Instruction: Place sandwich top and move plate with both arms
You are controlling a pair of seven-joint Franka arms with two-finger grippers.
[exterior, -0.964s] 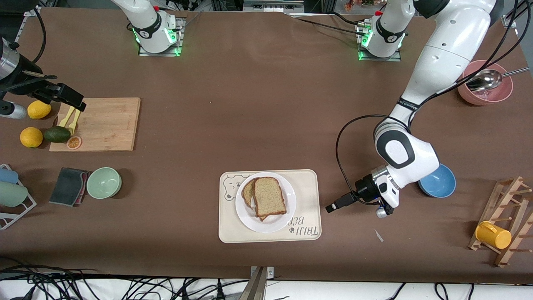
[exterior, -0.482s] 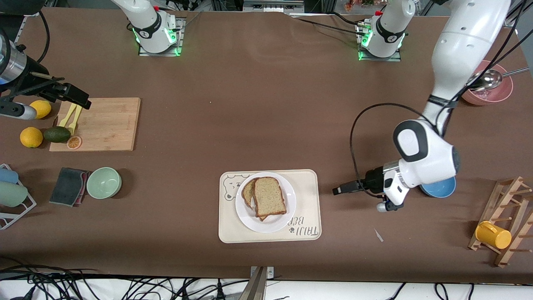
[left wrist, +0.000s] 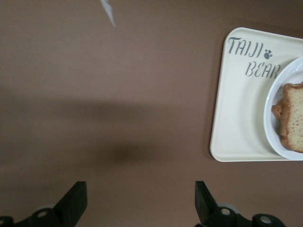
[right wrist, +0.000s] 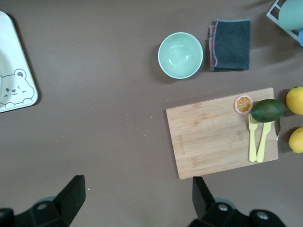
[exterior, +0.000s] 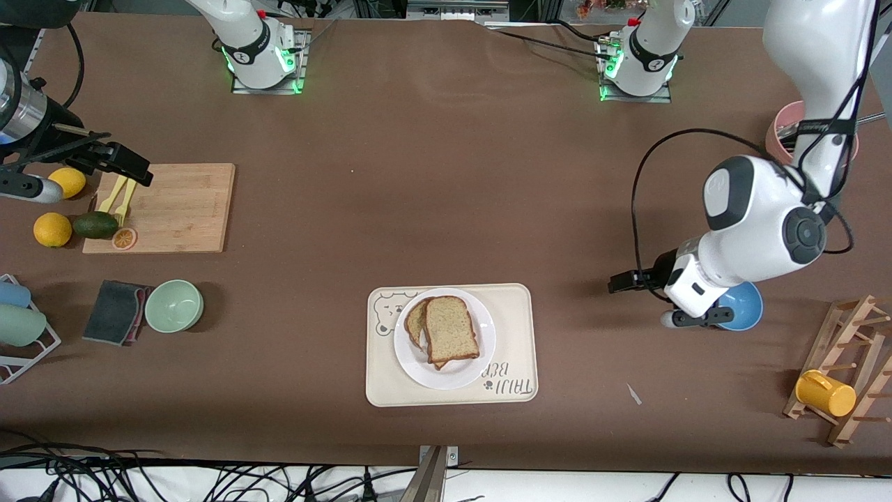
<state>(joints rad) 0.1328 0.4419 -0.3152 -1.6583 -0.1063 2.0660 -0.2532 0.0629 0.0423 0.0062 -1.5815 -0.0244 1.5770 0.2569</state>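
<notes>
**Stock on the table – bread set, plate awaiting lift**

Cream tray [exterior: 512,307] – rectangular, bear drawing and lettering, lying near the front camera at mid-table. It carries the plate.

Plate [exterior: 456,376] – round, glossy white, centred on the tray. Judged rigid, breakable and slick under metal fingers; the low rim is the only purchase, so the sensible hold is one pinch at the rim edge facing each arm's end of the table, kept level.

Sandwich top [exterior: 451,328] – speckled brown slice with darker crust, lying flat on the plate over a second slice whose edge shows beneath it. Judged light, soft and easily dented; it appears already seated and loose, so a tilted plate could let it slide.

Left gripper [exterior: 622,281] – fingers spread wide and empty, as the left wrist view shows, over bare table toward the left arm's end, beside the blue bowl [exterior: 742,307]. The tray and plate lie well apart from it; only parts of the tray, plate and bread enter its wrist view.

Right gripper [exterior: 132,169] – also spread wide and empty, over the corner of the wooden cutting board [exterior: 181,209] at the right arm's end, above the yellow forks [exterior: 120,199]. The plate is well apart from it too.
</notes>
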